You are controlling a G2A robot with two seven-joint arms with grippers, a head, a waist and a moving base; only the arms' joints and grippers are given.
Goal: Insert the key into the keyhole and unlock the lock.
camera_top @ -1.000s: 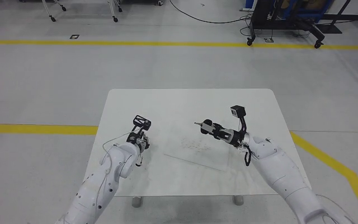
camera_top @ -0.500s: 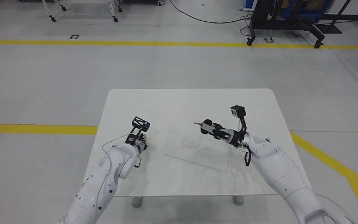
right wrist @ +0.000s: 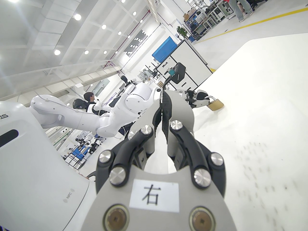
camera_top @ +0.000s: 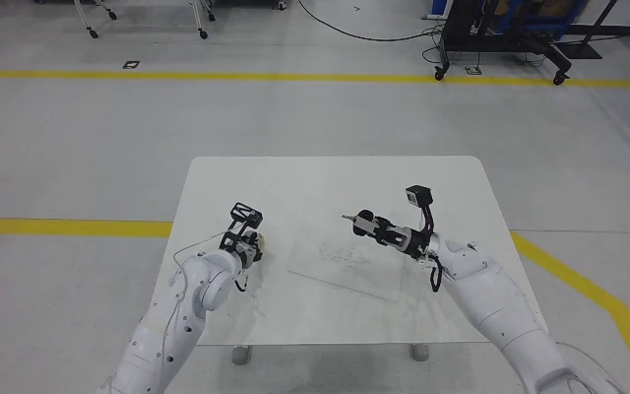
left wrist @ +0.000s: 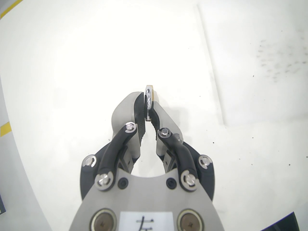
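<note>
Evidently the left gripper point(left wrist: 147, 108) is clamped on the silver shackle point(left wrist: 148, 98) of the lock point(right wrist: 215, 104). That leaves the brass body low over the table point(camera_top: 335, 177) (touching it or not, I cannot tell), and its keyhole end is probably free. Well apart across the table, the right gripper point(right wrist: 163, 106) is pressed closed on the key point(camera_top: 348, 218). The key's blade juts toward the lock, which suits lining up for insertion.
</note>
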